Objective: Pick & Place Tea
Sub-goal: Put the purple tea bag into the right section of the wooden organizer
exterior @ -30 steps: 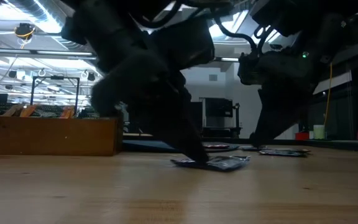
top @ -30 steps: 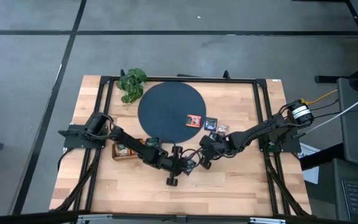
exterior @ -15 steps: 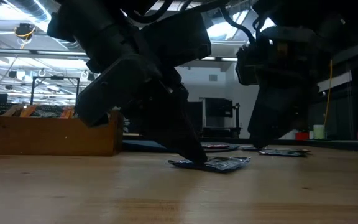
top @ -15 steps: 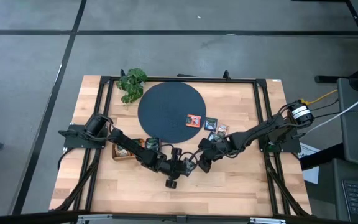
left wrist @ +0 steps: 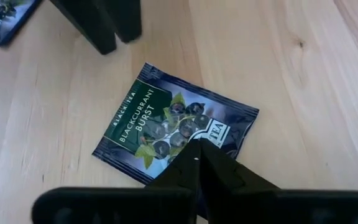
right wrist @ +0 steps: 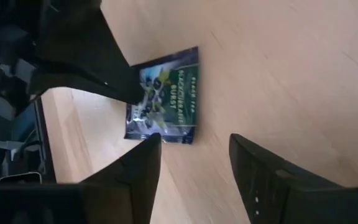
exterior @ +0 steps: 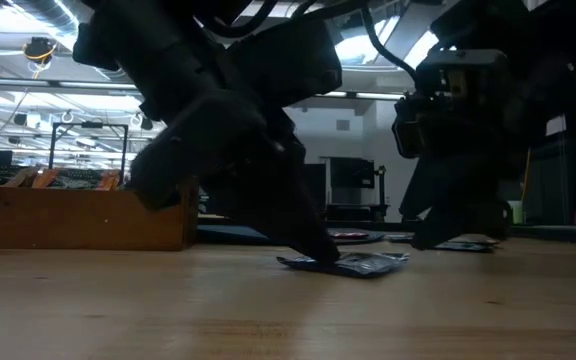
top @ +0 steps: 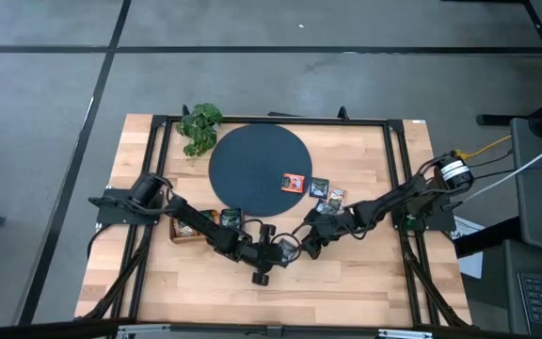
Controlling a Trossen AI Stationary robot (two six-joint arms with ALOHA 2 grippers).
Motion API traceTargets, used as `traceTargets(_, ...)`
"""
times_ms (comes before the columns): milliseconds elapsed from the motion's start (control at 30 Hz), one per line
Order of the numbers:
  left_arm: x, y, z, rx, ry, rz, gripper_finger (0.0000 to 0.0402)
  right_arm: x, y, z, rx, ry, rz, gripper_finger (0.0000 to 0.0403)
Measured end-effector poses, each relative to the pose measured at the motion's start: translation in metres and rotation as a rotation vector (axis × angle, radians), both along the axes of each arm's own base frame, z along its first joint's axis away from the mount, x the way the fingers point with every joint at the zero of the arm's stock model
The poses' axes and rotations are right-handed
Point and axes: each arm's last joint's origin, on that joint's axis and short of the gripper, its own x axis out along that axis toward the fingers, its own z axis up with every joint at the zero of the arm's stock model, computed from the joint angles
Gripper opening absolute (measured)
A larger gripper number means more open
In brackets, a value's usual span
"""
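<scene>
The flat dark-blue foil tea sachet (left wrist: 176,129), thin and slippery, lies near the round dark disc (top: 260,168), pinched at its edge by the closed left gripper (left wrist: 197,152), while the right gripper (right wrist: 194,158) hangs open beside it.

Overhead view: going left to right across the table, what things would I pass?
Green plant → dark disc → orange-red tea sachet → dark tea sachet → two more sachets.
</scene>
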Motion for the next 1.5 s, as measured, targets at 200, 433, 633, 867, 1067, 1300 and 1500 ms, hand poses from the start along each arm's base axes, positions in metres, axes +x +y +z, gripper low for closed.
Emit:
traceTargets(200, 0.005, 0.0, 0.003, -0.015, -0.056, 0.01, 0.0004, 0.013, 0.007, -0.013, 0.071, 0.014, 0.066, 0.0181)
traceTargets(433, 0.005, 0.001, 0.003, -0.014, -0.063, 0.026, 0.0002, 0.024, 0.011, -0.02, 0.061, 0.02, 0.094, 0.0173)
traceTargets(633, 0.005, 0.001, 0.003, -0.01, -0.064, 0.027, 0.0005, 0.026, 0.011, -0.019, 0.063, 0.023, 0.099, 0.0127)
traceTargets(867, 0.005, 0.001, 0.003, 0.0, -0.063, 0.016, 0.0005, 0.025, 0.012, -0.02, 0.028, 0.024, 0.13, 0.0015)
traceTargets(1067, 0.001, 0.001, 0.01, 0.011, -0.04, 0.013, 0.0005, 0.024, 0.011, -0.021, -0.014, 0.024, 0.139, 0.0006)
traceTargets(1300, -0.012, 0.005, 0.042, -0.035, -0.025, 0.094, 0.0006, 0.024, 0.012, -0.022, -0.082, 0.001, 0.208, 0.0004)
traceTargets(1500, -0.03, 0.008, 0.069, -0.09, -0.088, 0.141, 0.0011, 0.027, 0.016, -0.019, -0.198, -0.048, 0.313, 0.0003)
